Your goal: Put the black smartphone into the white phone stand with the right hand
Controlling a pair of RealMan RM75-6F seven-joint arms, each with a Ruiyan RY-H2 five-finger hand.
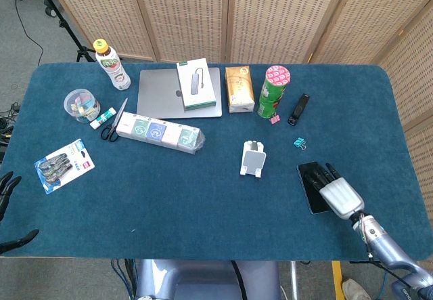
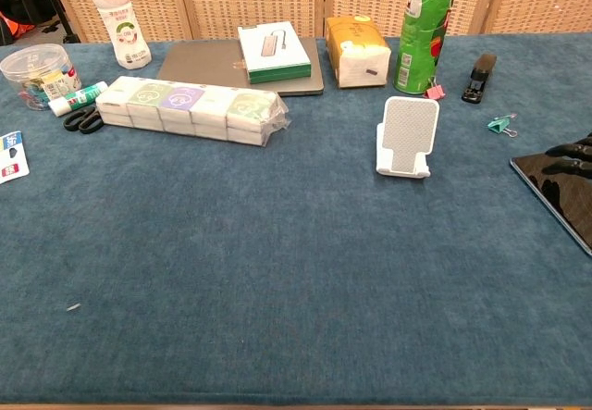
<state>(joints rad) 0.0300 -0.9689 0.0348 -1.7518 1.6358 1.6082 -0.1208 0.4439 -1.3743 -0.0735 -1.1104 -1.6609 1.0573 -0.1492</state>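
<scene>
The black smartphone (image 1: pixel 310 181) (image 2: pixel 553 194) lies flat on the blue table, near its right front. My right hand (image 1: pixel 336 191) hovers over the phone's right half, palm down with the fingers stretched out and apart; only the dark fingertips (image 2: pixel 575 152) show at the right edge of the chest view. Whether they touch the phone I cannot tell. The white phone stand (image 1: pixel 253 159) (image 2: pixel 407 138) stands upright and bare to the left of the phone. My left hand (image 1: pixel 7 191) shows at the far left, over the table edge, holding nothing.
A teal binder clip (image 1: pixel 299 142) lies just beyond the phone, with a black stapler (image 1: pixel 298 110) and a green can (image 1: pixel 273 92) further back. A laptop (image 1: pixel 162 97), a box (image 1: pixel 195 83), a tissue pack (image 1: pixel 239 88), a wrapped row of boxes (image 1: pixel 159 132) and a bottle (image 1: pixel 111 64) fill the back left.
</scene>
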